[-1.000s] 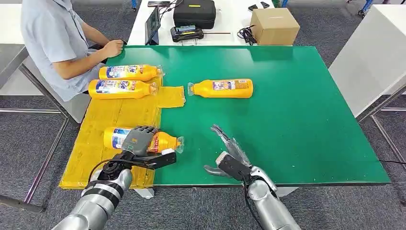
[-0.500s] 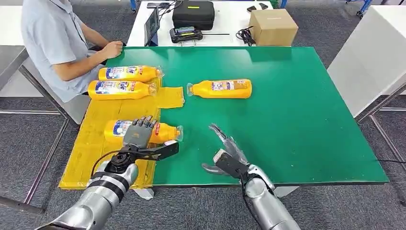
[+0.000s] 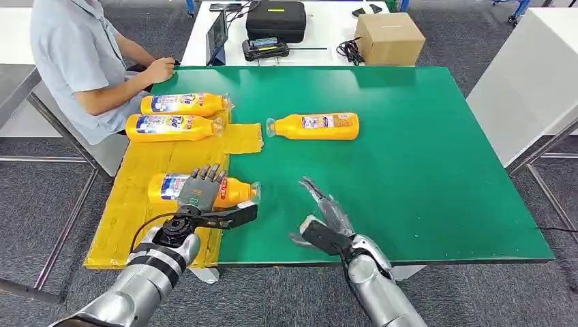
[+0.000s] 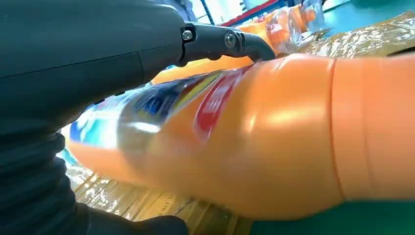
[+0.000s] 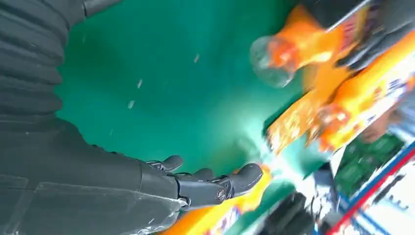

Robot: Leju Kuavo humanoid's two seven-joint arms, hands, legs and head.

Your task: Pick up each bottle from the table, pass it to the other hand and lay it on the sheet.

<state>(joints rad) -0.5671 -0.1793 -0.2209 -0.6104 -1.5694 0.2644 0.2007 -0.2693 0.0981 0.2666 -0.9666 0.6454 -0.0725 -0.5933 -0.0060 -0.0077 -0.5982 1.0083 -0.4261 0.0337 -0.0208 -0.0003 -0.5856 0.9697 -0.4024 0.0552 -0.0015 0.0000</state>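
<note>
Near the front of the yellow sheet (image 3: 146,163) lies an orange bottle (image 3: 235,191), cap toward the green table (image 3: 422,157). My left hand (image 3: 201,197) is letting go of it, fingers over its label and thumb along its neck side. The left wrist view has the same bottle (image 4: 274,137) close up under my left hand (image 4: 88,58). Two more orange bottles (image 3: 183,103) (image 3: 174,127) lie side by side at the sheet's far end. A fourth bottle (image 3: 315,126) lies on the green table. My right hand (image 3: 326,216) hovers with fingers spread near the front edge, holding nothing; in the right wrist view, my right hand (image 5: 147,191).
A person (image 3: 75,54) sits at the table's far left corner, one hand resting by the edge. Beyond the green table stand a cardboard box (image 3: 390,37), a black case (image 3: 276,19) and a tablet (image 3: 218,34). A white table (image 3: 531,75) stands to the right.
My left hand and the bottle under it have shifted a little away from the front edge. The right hand has barely moved.
</note>
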